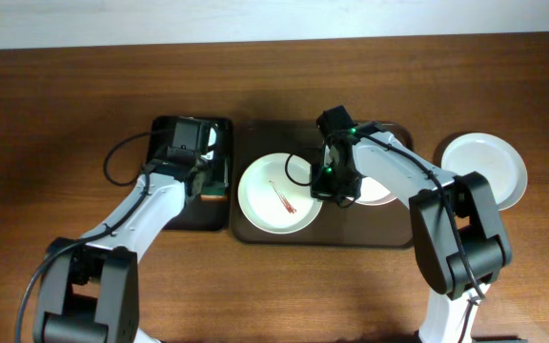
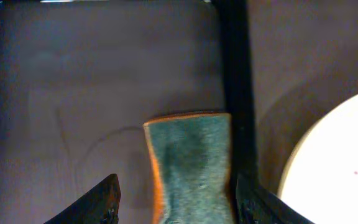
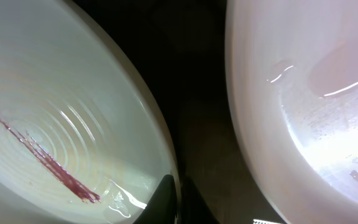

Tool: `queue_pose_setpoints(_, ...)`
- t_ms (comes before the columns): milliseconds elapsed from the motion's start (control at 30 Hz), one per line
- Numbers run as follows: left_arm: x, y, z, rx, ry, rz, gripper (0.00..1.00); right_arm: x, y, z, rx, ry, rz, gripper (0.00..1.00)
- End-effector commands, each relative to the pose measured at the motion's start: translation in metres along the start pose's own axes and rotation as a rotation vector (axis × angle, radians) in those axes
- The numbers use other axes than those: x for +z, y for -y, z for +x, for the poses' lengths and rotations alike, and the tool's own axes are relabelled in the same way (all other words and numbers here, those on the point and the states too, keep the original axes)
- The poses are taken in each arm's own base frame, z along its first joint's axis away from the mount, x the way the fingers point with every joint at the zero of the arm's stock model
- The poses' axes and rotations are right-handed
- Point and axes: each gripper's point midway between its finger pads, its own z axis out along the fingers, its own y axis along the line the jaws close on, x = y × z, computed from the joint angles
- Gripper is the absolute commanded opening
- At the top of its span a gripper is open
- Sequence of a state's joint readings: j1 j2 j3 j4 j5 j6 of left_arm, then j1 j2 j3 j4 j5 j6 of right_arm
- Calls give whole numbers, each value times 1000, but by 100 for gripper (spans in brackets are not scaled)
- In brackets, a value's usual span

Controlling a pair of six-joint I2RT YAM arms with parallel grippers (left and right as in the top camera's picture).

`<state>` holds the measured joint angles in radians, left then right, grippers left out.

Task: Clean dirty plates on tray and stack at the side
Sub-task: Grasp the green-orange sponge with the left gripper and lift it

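The left gripper [image 2: 176, 205] hangs low over the small black tray [image 2: 73, 74], its jaws spread apart. A green sponge with an orange edge [image 2: 191, 162] lies flat between them: the right finger is just beside the sponge and the left finger stands clear of it.

To this gripper's right is the dark-brown tray [image 1: 332, 233]. On its left half sits a white plate [image 1: 260, 205] with thin dark-red smears [image 1: 282, 197] across the middle.

The right gripper [image 1: 335, 189] is just to the right of that plate, between it and a white plate [image 3: 303, 93] on the tray's right half. One dark fingertip [image 3: 165, 194] lies at the smeared plate's rim. The jaws are closed.

Further right, off the tray, another white plate [image 1: 489, 167] rests on the wooden table [image 1: 65, 114].
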<state>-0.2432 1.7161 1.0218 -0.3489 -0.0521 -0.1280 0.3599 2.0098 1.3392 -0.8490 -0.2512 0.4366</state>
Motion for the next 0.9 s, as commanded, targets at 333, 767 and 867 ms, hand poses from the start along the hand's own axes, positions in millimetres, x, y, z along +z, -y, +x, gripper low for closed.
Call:
queue_pose_setpoints(333,23,12,24,-14,-101,78,56,3,6,-2,-10,4,32,5)
queue_pose_setpoints(767,28,19,36,-21,-150,120,50,3,6,-2,-10,4,32,5)
queue_pose_setpoints(867,34,18,43,-21,-173,113,20,3,6,-2,-10,4,32,5)
